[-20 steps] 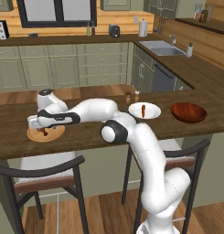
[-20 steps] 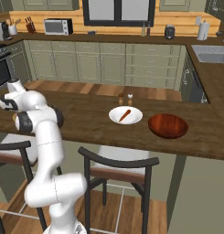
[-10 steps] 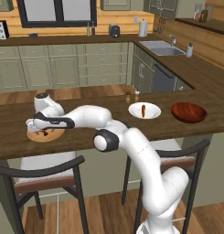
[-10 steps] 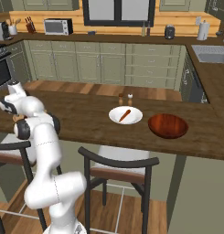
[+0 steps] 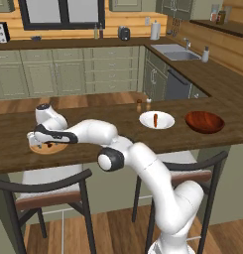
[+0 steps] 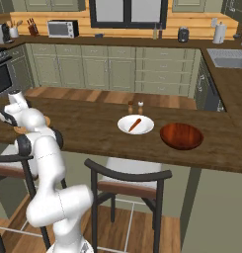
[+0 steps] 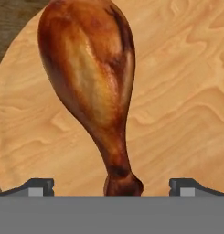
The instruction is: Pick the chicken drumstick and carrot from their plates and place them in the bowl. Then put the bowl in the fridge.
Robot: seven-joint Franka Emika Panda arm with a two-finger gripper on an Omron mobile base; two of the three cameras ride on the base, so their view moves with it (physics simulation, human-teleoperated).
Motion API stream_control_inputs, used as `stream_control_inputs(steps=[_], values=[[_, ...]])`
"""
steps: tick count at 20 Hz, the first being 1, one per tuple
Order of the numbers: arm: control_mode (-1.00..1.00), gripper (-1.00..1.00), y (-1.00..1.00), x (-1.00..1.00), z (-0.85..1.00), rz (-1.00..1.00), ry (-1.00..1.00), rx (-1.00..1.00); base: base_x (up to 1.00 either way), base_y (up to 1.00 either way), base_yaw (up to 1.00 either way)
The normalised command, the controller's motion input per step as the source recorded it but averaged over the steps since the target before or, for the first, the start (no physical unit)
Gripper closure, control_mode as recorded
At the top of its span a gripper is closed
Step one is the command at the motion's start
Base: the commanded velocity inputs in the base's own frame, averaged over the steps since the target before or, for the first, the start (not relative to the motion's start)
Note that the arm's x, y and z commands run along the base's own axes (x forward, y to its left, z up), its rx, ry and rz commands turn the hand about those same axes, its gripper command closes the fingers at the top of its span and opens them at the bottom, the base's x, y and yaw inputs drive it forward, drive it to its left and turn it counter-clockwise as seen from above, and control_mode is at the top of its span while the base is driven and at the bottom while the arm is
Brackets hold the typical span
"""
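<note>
Pincer [image 7: 111,185] of mine hangs open just over the glossy brown drumstick [image 7: 93,87] lying on the grained wooden plate [image 7: 177,100]. Base views add the slim carrot [image 5: 155,119] on the white plate [image 5: 165,121], beside the copper-red bowl [image 5: 205,122].

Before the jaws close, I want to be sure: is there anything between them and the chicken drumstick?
Nothing visible. The chicken drumstick lies bare on the wooden plate, its bone end between the open jaws of the gripper.
</note>
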Motion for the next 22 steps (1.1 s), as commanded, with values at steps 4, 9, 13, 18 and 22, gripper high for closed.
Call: stream_control_inputs(steps=[4, 9, 13, 18, 22], values=[[-1.00, -1.00, 0.00, 0.19, -0.09, 0.00, 0.00, 0.00, 0.00, 0.00, 0.00], [-1.00, 1.00, 0.01, 0.17, -0.18, 0.00, 0.00, 0.00, 0.00, 0.00, 0.00], [-1.00, 1.00, 0.00, 0.00, -0.14, 0.00, 0.00, 0.00, 0.00, 0.00, 0.00], [-1.00, 1.00, 0.00, -0.13, -0.19, 0.00, 0.02, 0.00, 0.00, 0.00, 0.00], [-1.00, 1.00, -0.22, -0.54, -0.18, 0.00, 0.00, 0.00, 0.00, 0.00, 0.00]])
